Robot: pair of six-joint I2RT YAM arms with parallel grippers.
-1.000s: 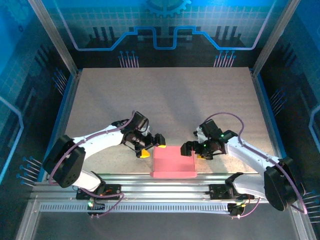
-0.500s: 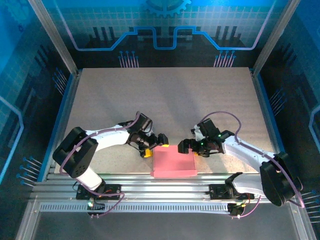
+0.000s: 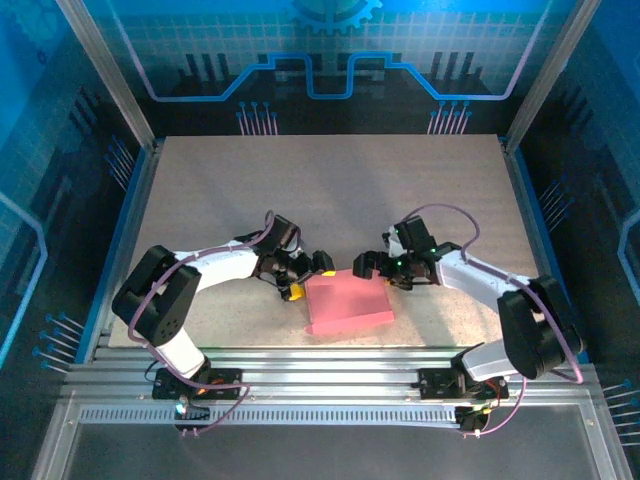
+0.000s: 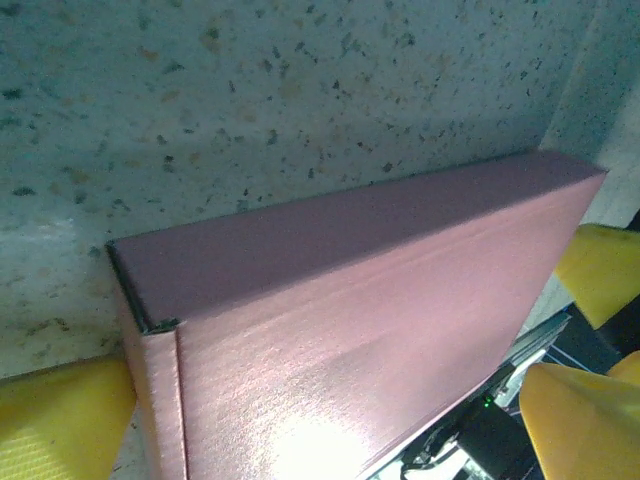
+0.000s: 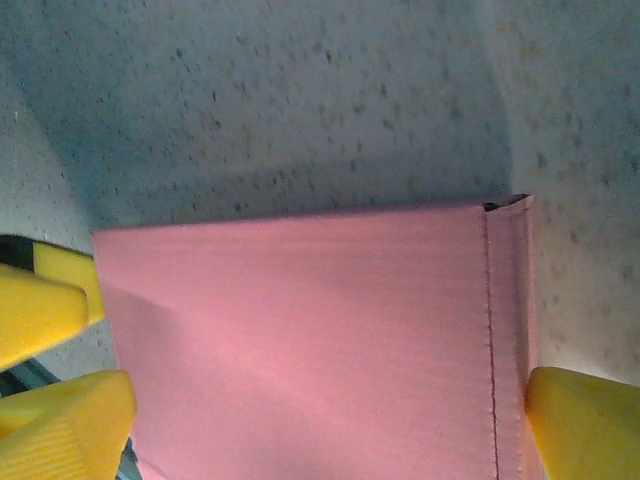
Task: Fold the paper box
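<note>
The paper box (image 3: 347, 305) lies closed and flat, pink side up, on the speckled table near its front edge, turned slightly. My left gripper (image 3: 306, 277) is open at the box's far left corner, and my right gripper (image 3: 383, 271) is open at its far right corner. In the left wrist view the paper box (image 4: 330, 330) runs between the yellow fingers (image 4: 60, 425) of the left gripper (image 4: 320, 425). Seen from the right wrist, the paper box (image 5: 300, 340) spans the gap of the right gripper (image 5: 320, 425), both fingertips (image 5: 585, 425) beside its edges.
Aluminium rails (image 3: 330, 365) run along the near edge just in front of the box. The table (image 3: 330, 190) stretches bare to the back. Metal frame posts (image 3: 135, 150) line both sides.
The box has slid away from the near rails and turned a little anticlockwise. Both grippers moved with it toward the table's middle, jaws staying wide.
</note>
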